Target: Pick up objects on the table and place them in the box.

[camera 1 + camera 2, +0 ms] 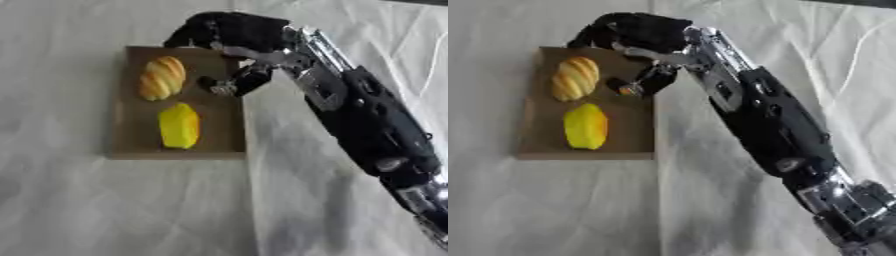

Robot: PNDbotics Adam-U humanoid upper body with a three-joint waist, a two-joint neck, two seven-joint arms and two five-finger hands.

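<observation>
Right hand [229,37] hangs over the far right corner of the cardboard box [223,145], fingers curled downward with nothing visibly held, presumably post-drop, since bread roll [163,78] and yellow fruit [178,126] already lie inside.

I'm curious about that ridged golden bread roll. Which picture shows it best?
The left eye view: the bread roll lies nearer the picture's middle, in the box. The right eye view shows the same roll, whole, closer to the left edge.

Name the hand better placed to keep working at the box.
Right. The right hand is over the box's far edge, beside the bread roll and yellow fruit; no left hand shows.
</observation>
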